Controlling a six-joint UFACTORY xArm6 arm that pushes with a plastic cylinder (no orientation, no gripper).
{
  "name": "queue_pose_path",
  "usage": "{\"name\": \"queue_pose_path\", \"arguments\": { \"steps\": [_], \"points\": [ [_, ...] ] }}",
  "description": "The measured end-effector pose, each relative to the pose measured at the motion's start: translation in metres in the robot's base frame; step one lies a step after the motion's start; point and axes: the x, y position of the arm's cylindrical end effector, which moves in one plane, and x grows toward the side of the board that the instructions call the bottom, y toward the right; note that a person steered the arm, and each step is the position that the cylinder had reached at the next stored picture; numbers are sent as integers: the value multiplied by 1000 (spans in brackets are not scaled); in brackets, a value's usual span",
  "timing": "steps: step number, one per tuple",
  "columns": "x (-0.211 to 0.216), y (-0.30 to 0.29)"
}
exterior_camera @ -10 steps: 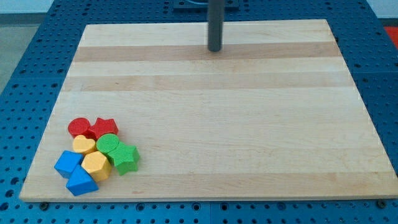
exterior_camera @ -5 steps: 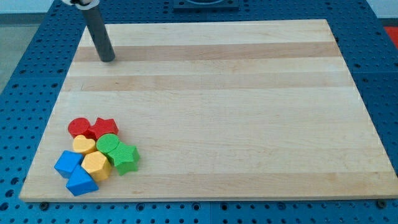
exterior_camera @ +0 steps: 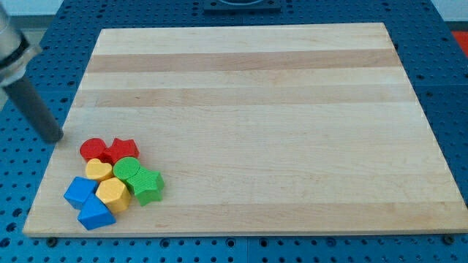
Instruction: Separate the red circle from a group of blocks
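Note:
The red circle (exterior_camera: 92,150) lies at the top left of a tight cluster near the board's bottom left corner. It touches a red star (exterior_camera: 123,150) on its right and a yellow heart (exterior_camera: 99,170) below it. My tip (exterior_camera: 53,136) stands just off the board's left edge, a short way up and left of the red circle, not touching it. The rod rises toward the view's top left.
The cluster also holds a green circle (exterior_camera: 126,169), a green star (exterior_camera: 148,185), a yellow hexagon (exterior_camera: 112,194), a blue block (exterior_camera: 80,191) and a blue triangle (exterior_camera: 95,214). The wooden board (exterior_camera: 256,124) lies on a blue perforated table.
My tip has swept from the board's top middle to the top left, then down past the left edge to a spot near the red circle. No block has moved.

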Motion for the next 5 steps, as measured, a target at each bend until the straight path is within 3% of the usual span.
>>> {"name": "queue_pose_path", "arguments": {
  "steps": [3, 5],
  "points": [
    [121, 32],
    [122, 66]
  ]
}}
